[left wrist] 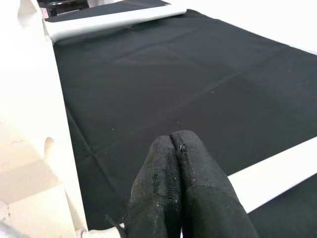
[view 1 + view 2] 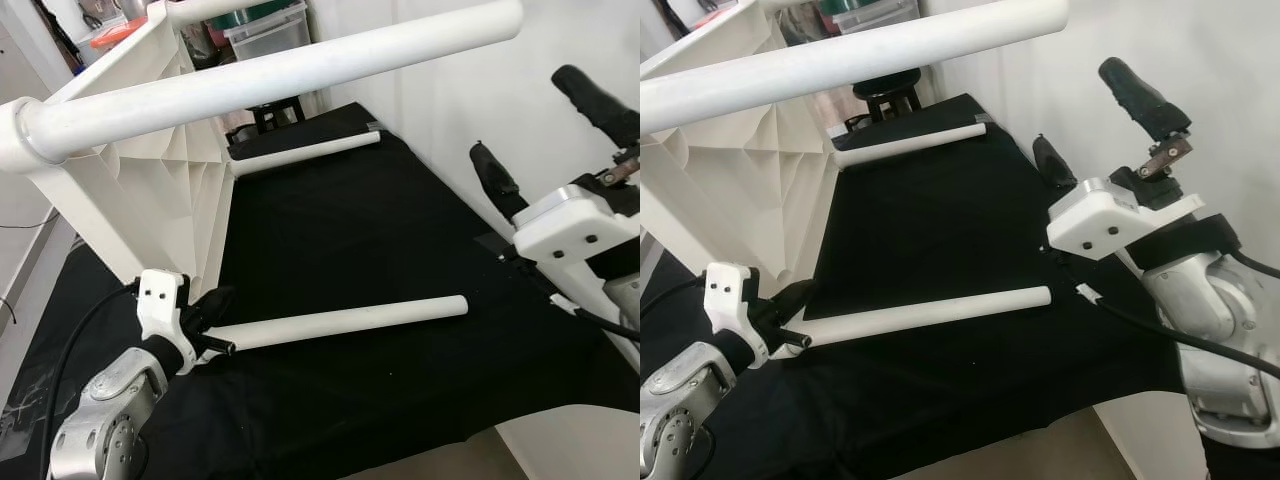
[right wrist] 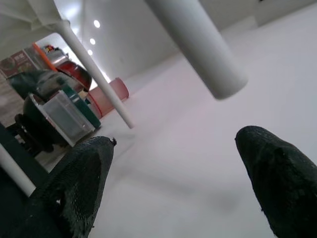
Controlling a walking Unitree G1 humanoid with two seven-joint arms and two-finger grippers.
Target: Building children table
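White table frame (image 2: 150, 190) stood tipped on black-covered surface (image 2: 340, 230), one leg (image 2: 270, 80) jutting overhead. Attached leg (image 2: 340, 322) lay flat; left gripper (image 2: 215, 305), jaws closed, at its near end. Right gripper (image 2: 545, 125) raised, jaws apart, empty. White wall (image 2: 450, 90) beside; storage bins (image 2: 265, 25) behind.

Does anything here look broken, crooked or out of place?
Nothing looks damaged. Two white round legs lie on the black cloth, one far, one near beside the left gripper, while the white plastic tabletop stands on edge.
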